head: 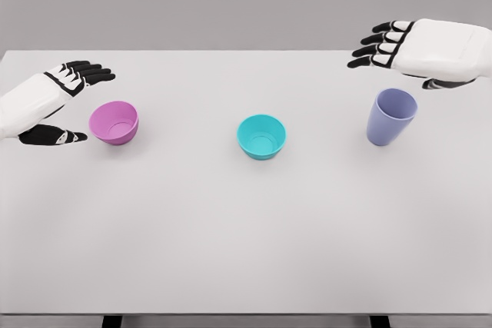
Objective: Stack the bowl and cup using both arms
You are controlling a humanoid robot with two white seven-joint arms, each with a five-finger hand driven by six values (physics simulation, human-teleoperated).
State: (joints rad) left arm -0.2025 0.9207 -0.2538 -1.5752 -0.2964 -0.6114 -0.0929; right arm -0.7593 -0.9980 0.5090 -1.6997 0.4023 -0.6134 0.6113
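A pale grey surface [231, 236] fills most of the frame, seen from above and in front, with a plain grey wall behind it. Three small vessels stand upright on it in a loose row across the middle, well apart from one another. At the left is a pink bowl [114, 122], in the centre a turquoise bowl [261, 137], and at the right a taller lavender cup [391, 117]. All three are open side up and look empty. The left robot hand [63, 105], white with black fingers, enters from the left edge and sits just beside the pink bowl, its fingers spread above and its thumb below, open and holding nothing. The right robot hand [400, 51] comes in from the upper right corner and hovers above and just behind the cup, its black fingers stretched out towards the left, open and holding nothing, not touching the cup.
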